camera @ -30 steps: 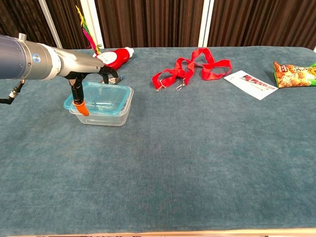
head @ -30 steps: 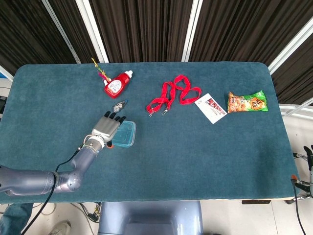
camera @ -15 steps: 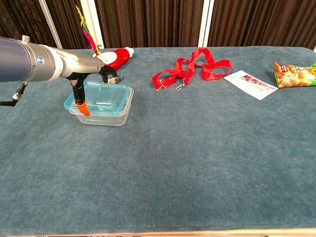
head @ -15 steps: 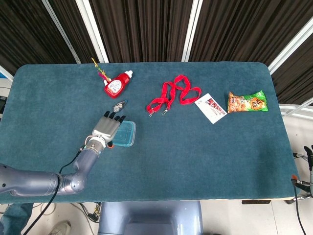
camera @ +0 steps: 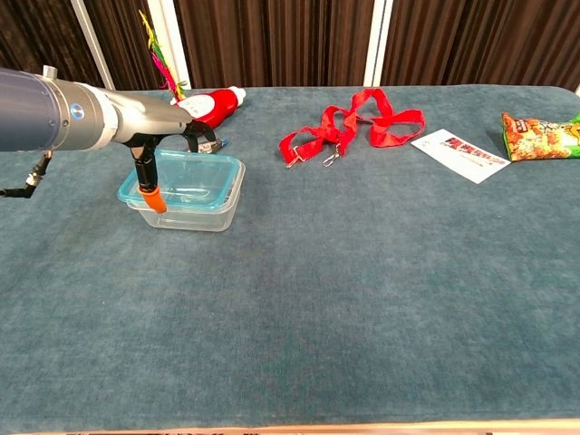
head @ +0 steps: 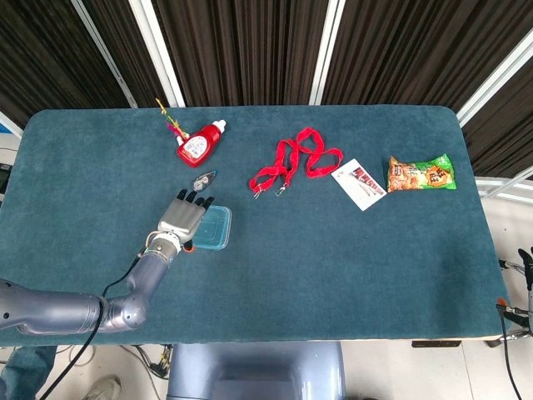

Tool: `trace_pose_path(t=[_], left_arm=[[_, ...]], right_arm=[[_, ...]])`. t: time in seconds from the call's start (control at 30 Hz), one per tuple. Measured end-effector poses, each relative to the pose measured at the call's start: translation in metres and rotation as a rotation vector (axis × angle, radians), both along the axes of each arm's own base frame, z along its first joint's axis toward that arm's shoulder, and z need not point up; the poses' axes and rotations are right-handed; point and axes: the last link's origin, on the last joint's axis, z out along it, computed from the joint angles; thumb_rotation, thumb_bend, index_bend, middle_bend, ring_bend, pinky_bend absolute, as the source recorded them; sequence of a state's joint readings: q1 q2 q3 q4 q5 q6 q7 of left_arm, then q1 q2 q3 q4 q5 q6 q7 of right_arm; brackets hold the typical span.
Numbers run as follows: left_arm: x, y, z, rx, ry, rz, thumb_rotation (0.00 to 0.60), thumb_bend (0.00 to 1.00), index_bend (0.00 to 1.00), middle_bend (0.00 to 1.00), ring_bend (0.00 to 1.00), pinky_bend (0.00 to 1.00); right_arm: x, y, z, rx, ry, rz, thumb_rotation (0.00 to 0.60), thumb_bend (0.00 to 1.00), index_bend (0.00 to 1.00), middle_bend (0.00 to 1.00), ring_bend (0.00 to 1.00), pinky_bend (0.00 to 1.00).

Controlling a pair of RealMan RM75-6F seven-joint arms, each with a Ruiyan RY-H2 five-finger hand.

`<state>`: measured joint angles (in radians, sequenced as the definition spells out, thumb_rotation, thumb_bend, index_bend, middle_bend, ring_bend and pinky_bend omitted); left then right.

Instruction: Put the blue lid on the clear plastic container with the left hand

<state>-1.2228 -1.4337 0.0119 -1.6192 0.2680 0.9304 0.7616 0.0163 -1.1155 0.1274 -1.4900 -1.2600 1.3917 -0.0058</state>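
The blue lid (camera: 186, 177) is seated on the clear plastic container (camera: 195, 213), near the table's (head: 333, 258) left front edge. The left hand (head: 181, 218) is laid over its left part, fingers extended and parted (presumably to press it home); no pinch is visible.

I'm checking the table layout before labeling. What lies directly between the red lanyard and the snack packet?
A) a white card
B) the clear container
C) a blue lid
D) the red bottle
A: in the head view the white card lies on the cloth between the red lanyard and the snack packet.
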Motion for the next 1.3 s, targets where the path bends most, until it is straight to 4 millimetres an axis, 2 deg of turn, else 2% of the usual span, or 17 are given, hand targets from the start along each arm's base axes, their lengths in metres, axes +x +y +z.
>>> trace_pose_path(t=[1.3], left_arm=[[0.0040, -0.0010, -0.0056, 0.008, 0.003, -0.013, 0.600, 0.21, 0.00, 0.20, 0.00, 0.00]], right_arm=[[-0.0006, 0.0006, 0.0007, -0.001, -0.004, -0.010, 0.600, 0.31, 0.07, 0.05, 0.04, 0.00]])
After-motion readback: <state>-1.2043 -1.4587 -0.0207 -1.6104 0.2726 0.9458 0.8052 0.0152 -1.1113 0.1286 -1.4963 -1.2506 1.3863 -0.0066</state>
